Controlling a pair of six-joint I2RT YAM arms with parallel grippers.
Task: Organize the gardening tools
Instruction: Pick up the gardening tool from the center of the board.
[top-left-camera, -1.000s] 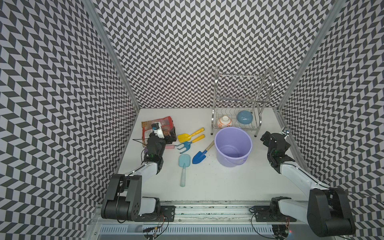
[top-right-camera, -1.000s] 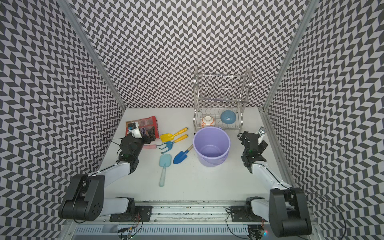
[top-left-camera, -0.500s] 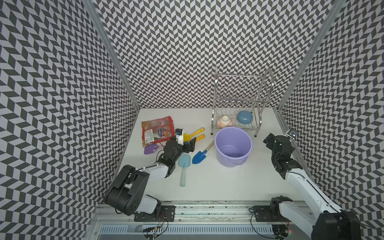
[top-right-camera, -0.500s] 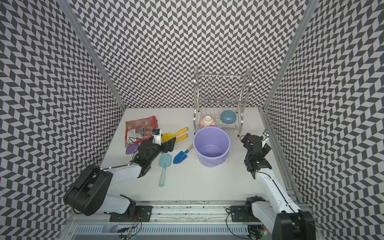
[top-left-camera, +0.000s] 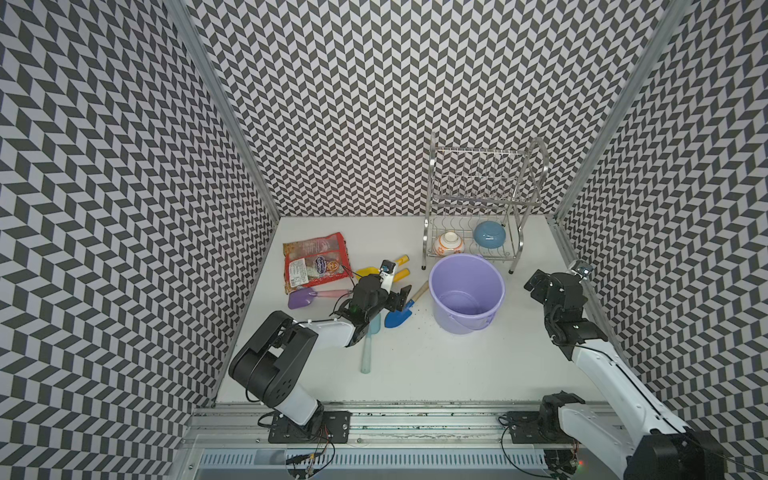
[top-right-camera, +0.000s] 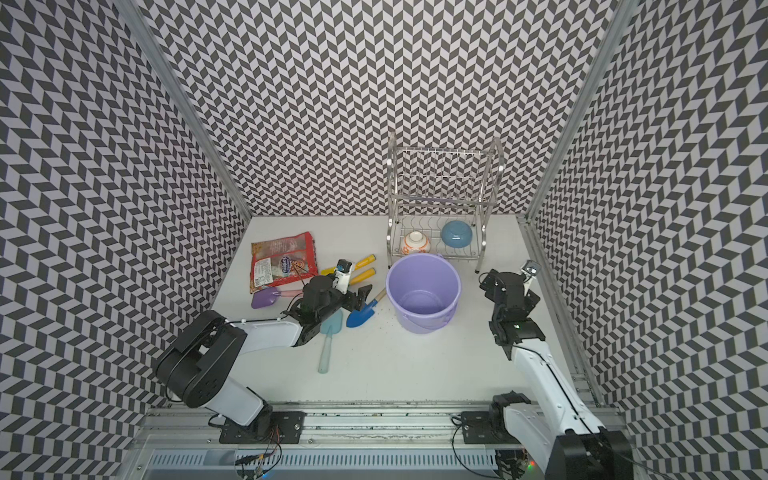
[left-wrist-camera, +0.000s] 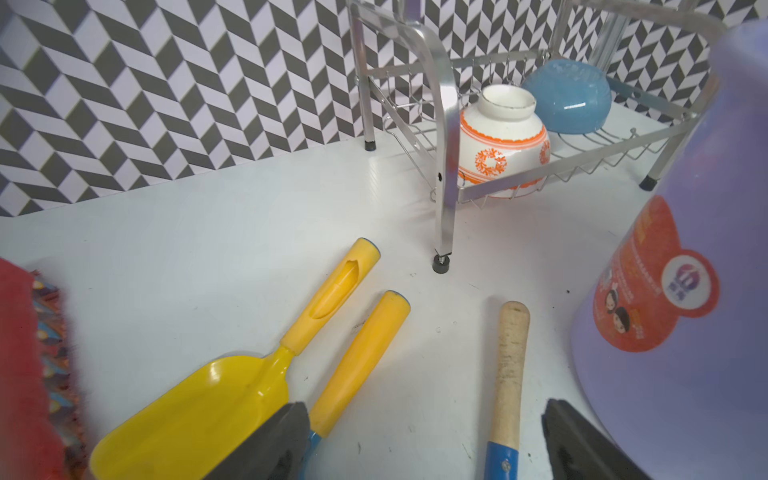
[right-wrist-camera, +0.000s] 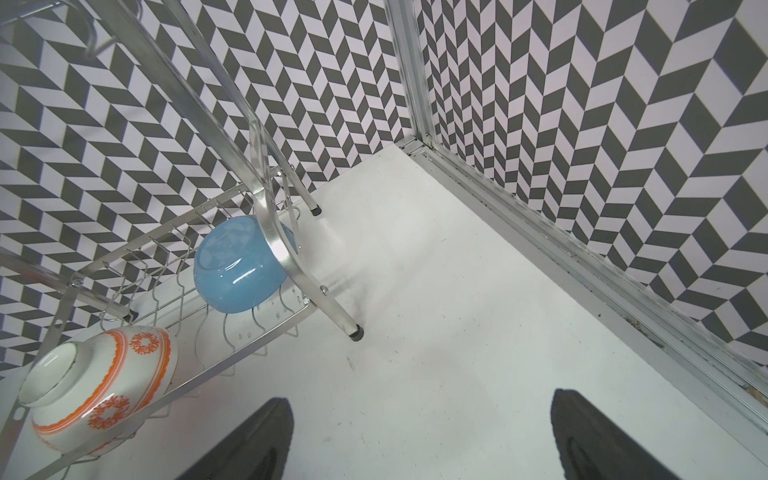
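purple scoop (top-left-camera: 301, 298) is lying just beside the red snack bag (top-left-camera: 316, 259). yellow scoop (left-wrist-camera: 199, 411) and yellow-handled fork (left-wrist-camera: 361, 357) are lying side by side, light blue spade (top-left-camera: 368, 349) nearer the robot. left gripper (left-wrist-camera: 423, 405) is nearing the dark blue trowel (top-left-camera: 397, 318)'s wooden handle with fingers released, beside the lavender bucket (top-left-camera: 461, 326). right gripper (right-wrist-camera: 419, 399) is hovering, spread wide, near the dish rack (right-wrist-camera: 266, 199).

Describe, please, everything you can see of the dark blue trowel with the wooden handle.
The dark blue trowel lies flat on the white table, close beside the lavender bucket but apart from it. It has a pointed blue blade that looks like painted metal, a blue neck with a small rivet, and a pale, rough wooden handle pointing toward the back of the table. The open left gripper is still above and short of the handle, and neither finger touches it.
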